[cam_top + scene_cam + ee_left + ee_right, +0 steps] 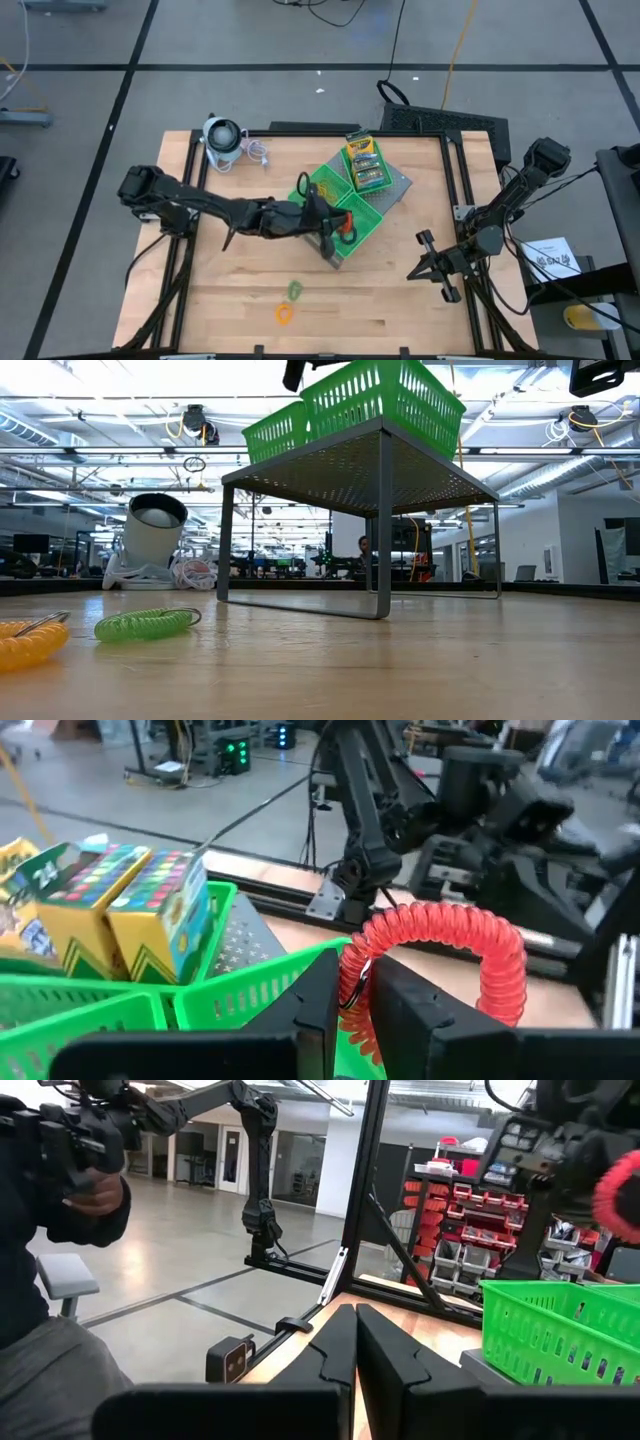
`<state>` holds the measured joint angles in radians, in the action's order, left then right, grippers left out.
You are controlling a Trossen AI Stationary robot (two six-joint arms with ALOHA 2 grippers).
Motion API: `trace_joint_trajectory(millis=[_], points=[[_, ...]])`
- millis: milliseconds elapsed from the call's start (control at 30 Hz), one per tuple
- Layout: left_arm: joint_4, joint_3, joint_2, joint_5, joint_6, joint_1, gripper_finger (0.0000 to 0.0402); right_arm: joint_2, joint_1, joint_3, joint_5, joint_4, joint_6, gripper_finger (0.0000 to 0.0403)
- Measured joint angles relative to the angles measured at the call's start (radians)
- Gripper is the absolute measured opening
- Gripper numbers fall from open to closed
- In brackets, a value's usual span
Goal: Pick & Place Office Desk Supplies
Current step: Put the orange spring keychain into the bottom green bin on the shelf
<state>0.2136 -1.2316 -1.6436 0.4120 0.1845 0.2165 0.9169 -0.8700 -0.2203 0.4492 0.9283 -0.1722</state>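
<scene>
A red coil ring (440,960) hangs from the left gripper (355,995), whose fingers are clamped on one side of its loop. In the high view the ring (344,228) sits just above the green tray (362,215) nearest the bench's middle, over the tray's inside. That tray is one of three green trays on a grey stand (398,183); the left gripper (335,228) reaches over it from the bench's left side.

In the far tray (364,163) lie the card boxes (365,160), yellow and green, side by side. The left wrist view shows the boxes (125,910) standing against the mesh wall of their tray.

On the bare bench (240,290), in front of the stand and well apart from it, lie a green coil ring (295,290) and an orange coil ring (285,313), near each other. The low view shows the green ring (145,623) and the orange ring (25,640) flat on the wood.

A grey-white round gadget (222,140) stands at the far left corner of the bench.

The right gripper (432,262) waits near the bench's right edge, its fingers pressed together and holding nothing. In the right wrist view a person's sleeve (50,1200) shows in the room beyond.
</scene>
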Motion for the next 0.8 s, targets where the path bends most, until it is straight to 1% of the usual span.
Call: trace_joint_trajectory(millis=[133,233,300,400,533,667,800], points=[[-0.026,0.000,0.000,0.000,0.100,-0.017,0.0057,0.000,0.000,0.000,0.000,-0.001,0.000,0.0000],[-0.044,0.000,0.000,-0.001,0.105,-0.020,0.0059,0.000,0.000,0.000,0.000,-0.006,0.000,0.0000],[-0.044,0.000,0.000,0.000,0.103,-0.018,0.0068,0.000,0.000,0.000,0.000,-0.006,0.000,0.0000],[-0.046,0.000,0.000,-0.001,0.118,-0.013,0.0098,0.000,0.000,0.000,0.000,-0.006,0.000,0.0000],[-0.046,0.000,0.000,-0.001,0.169,-0.013,0.0158,0.000,0.000,0.000,0.000,-0.006,0.000,0.0000],[-0.055,0.000,0.000,-0.006,0.119,-0.014,0.0211,0.000,0.000,0.000,0.000,-0.006,0.000,0.0000],[-0.055,0.000,0.000,-0.011,0.085,-0.011,0.0242,0.000,0.000,0.000,0.000,-0.006,0.000,0.0000]])
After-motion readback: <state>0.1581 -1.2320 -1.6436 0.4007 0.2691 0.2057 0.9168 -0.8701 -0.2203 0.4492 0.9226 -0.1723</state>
